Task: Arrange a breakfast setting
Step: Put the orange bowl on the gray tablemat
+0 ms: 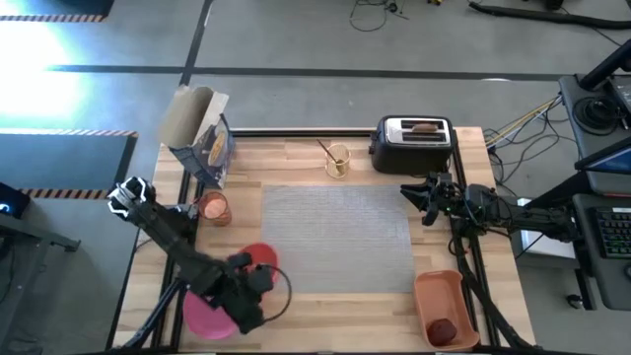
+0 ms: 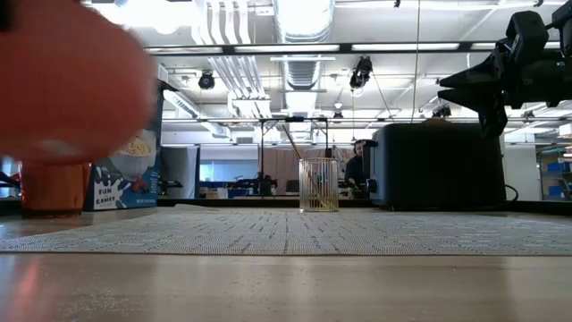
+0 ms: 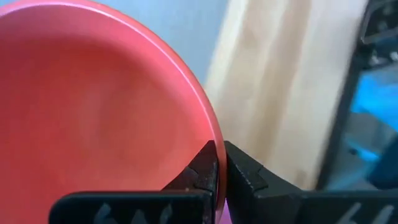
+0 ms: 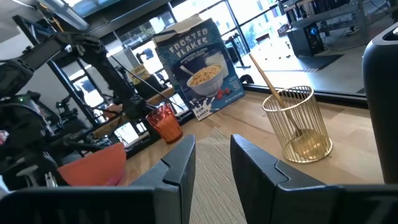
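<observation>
Bowl (image 3: 93, 112), orange-red, pinched at rim by my left hand (image 3: 221, 171), fingers clamped tight on it, at 7 o'clock of surface (image 1: 325, 296), just above pink plate (image 1: 202, 318). Right hand (image 4: 211, 168) hovers at 3 o'clock beside toaster (image 1: 414, 141), fingers narrowly apart, holding nothing. Orange cup (image 1: 214, 208) at 9 o'clock. Spoon (image 1: 328, 153) stands in gold wire holder (image 1: 337, 161) at 12. Dark red fruit (image 1: 443, 328) lies in tray (image 1: 434, 292) at 5. Toast (image 1: 424, 126) sits in toaster slot.
</observation>
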